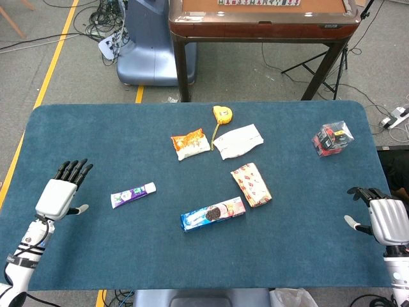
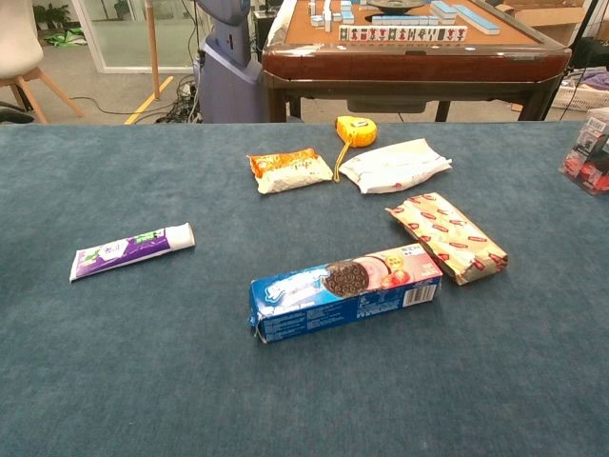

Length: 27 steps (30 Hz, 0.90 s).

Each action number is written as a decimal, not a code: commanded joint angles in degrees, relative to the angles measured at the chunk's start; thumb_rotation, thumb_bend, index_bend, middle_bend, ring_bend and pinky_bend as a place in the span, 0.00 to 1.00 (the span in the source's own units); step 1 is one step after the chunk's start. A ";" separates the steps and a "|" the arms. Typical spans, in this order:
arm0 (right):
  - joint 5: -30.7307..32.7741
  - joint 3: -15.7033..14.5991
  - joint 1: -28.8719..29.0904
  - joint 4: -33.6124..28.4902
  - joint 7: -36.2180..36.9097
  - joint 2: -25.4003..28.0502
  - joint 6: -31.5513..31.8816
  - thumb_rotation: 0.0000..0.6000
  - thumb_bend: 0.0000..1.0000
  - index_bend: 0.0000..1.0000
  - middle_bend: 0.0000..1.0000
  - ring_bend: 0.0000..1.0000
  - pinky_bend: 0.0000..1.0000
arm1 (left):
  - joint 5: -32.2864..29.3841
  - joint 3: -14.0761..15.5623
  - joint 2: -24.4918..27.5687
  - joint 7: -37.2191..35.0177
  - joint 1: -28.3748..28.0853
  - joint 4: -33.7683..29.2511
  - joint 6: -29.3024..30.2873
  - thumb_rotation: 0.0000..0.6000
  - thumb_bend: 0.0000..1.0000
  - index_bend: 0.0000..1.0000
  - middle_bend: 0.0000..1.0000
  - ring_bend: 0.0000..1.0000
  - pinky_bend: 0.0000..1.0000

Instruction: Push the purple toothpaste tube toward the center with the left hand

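Left robot hand (image 1: 59, 193) — fingers spread, holding nothing — near the purple toothpaste tube (image 1: 133, 194) (right robot hand (image 1: 385, 219) also empty)

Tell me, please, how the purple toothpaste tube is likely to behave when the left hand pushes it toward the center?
The purple toothpaste tube lies flat on the carpet-like table, so it will probably slide, not roll. It is long and narrow; a push near one end may pivot it. The left hand, open, is beside its flat end and apart from it.
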 commanded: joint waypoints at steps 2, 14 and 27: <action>0.85 0.30 0.38 0.48 0.35 -0.10 -0.94 1.00 0.13 0.38 0.46 0.37 0.57 | 1.69 1.19 -2.92 -3.07 -2.90 5.61 -2.72 1.00 0.03 0.00 0.00 0.00 0.03; 1.87 0.40 1.17 1.21 1.24 -0.22 -2.92 1.00 0.13 0.38 0.46 0.37 0.57 | 2.68 3.28 -8.12 -6.56 -7.29 14.49 -7.35 1.00 0.03 0.00 0.00 0.00 0.03; 1.41 -0.01 1.32 1.12 1.90 -0.04 -3.27 1.00 0.13 0.38 0.46 0.37 0.57 | 1.27 4.43 -12.40 -7.36 -9.16 20.02 -10.76 1.00 0.03 0.00 0.00 0.00 0.03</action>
